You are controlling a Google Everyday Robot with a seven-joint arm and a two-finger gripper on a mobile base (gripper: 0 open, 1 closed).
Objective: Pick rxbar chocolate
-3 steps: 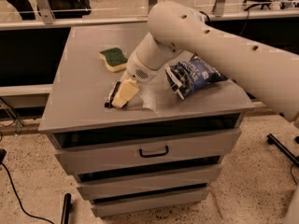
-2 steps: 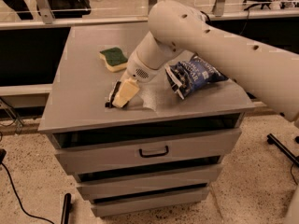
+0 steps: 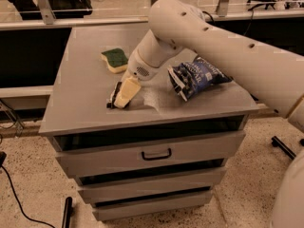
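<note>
The rxbar chocolate (image 3: pixel 114 95) is a thin black bar lying flat on the grey cabinet top (image 3: pixel 80 99), near its front edge and left of centre. Only its left edge shows; the rest is hidden under my gripper (image 3: pixel 125 93). The gripper is cream-coloured and comes down from the upper right at the end of the white arm (image 3: pixel 199 32). It rests right on the bar at the cabinet surface.
A green-and-yellow sponge (image 3: pixel 114 60) lies behind the gripper to the left. A puffy blue snack bag (image 3: pixel 195 76) lies to the right of the gripper. The cabinet has drawers below, one with a black handle (image 3: pixel 156 154).
</note>
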